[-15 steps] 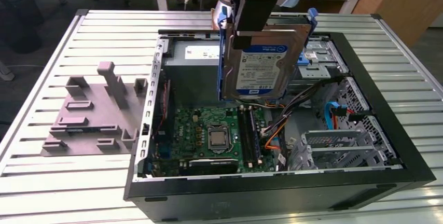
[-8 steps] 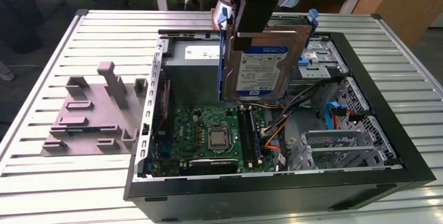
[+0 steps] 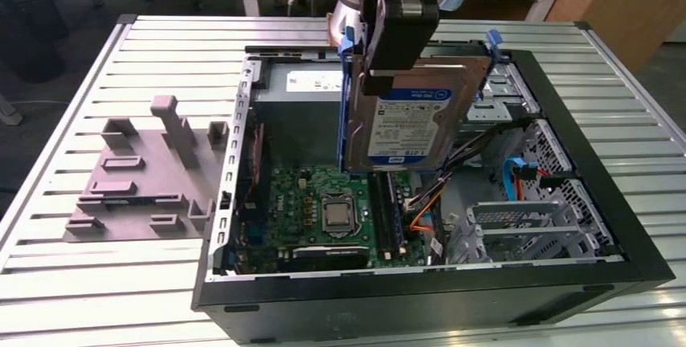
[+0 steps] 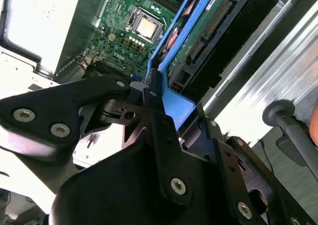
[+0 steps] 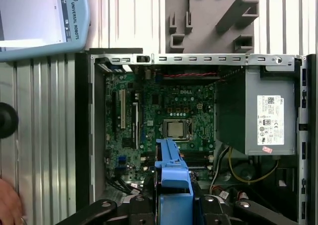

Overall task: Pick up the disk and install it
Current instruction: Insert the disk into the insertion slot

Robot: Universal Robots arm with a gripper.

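Observation:
The disk (image 3: 413, 122), silver-grey with a white and blue label and a blue frame, hangs upright above the open computer case (image 3: 600, 226). My gripper (image 3: 377, 74) is shut on its upper end. Its lower edge hovers over the motherboard (image 3: 321, 194), roughly level with the case's top. In the second wrist view the gripper (image 4: 154, 93) clamps the blue frame, and the green motherboard shows. In the first wrist view the disk's blue frame (image 5: 171, 170) sticks out from the gripper (image 5: 171, 205) over the motherboard (image 5: 169, 111).
The grey power-supply box (image 5: 263, 115) fills one end of the case. Metal drive bays (image 3: 536, 218) lie at the exterior view's right. A grey moulded fixture (image 3: 140, 178) rests on the slatted table (image 3: 64, 283). A hand (image 5: 7, 200) is beside the case.

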